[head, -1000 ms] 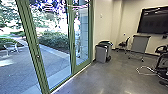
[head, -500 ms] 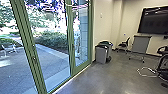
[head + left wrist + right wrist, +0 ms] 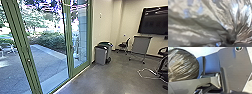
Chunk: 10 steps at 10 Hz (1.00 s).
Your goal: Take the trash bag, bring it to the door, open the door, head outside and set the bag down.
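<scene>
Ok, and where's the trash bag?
The trash bag is close to the left wrist camera, bunched up; the right wrist view shows it beyond the robot's bar.

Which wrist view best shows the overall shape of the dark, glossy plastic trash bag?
The right wrist view: the bag's rounded, bulging outline stands out against a brighter background, though part is cut off. The left wrist view gives a close-up of creased plastic drawn together into a bunch, better for folds.

Thin, glossy, crinkled plastic is seen in the trash bag point(image 3: 183, 65), sharply creased where it is gathered. Smooth, clear glass is framed in the door point(image 3: 47, 55). A smooth, softly shiny finish is shown by the floor point(image 3: 110, 77), a matt one by the bins point(image 3: 100, 56); the screen point(image 3: 155, 22) is finished glossy.
</scene>
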### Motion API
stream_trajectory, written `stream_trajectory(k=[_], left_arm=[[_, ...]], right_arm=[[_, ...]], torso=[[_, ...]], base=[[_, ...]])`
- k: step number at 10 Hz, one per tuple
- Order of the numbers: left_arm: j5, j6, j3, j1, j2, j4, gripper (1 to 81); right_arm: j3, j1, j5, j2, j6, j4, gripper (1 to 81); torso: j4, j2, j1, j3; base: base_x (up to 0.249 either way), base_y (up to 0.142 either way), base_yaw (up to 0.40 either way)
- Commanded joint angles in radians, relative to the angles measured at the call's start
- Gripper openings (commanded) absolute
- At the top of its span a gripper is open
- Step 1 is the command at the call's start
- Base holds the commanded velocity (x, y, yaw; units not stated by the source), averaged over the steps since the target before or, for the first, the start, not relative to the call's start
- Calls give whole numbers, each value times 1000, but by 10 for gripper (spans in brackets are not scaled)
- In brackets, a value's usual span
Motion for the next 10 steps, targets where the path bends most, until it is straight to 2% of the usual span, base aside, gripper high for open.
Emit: stream_trajectory(k=[1,5,10], left_arm=[[54,4,0,-52,2,23,10],[54,4,0,-52,4,25,10],[54,4,0,-52,2,25,10]], right_arm=[[6,40,-54,10,-5,-11,811],[6,40,-54,11,-5,-11,811],[6,42,-54,10,-5,-11,811]], torso=[[0,0,0,0],[0,0,0,0],[0,0,0,0]], base=[[157,-73,0],[158,-73,0],[160,0,0]])
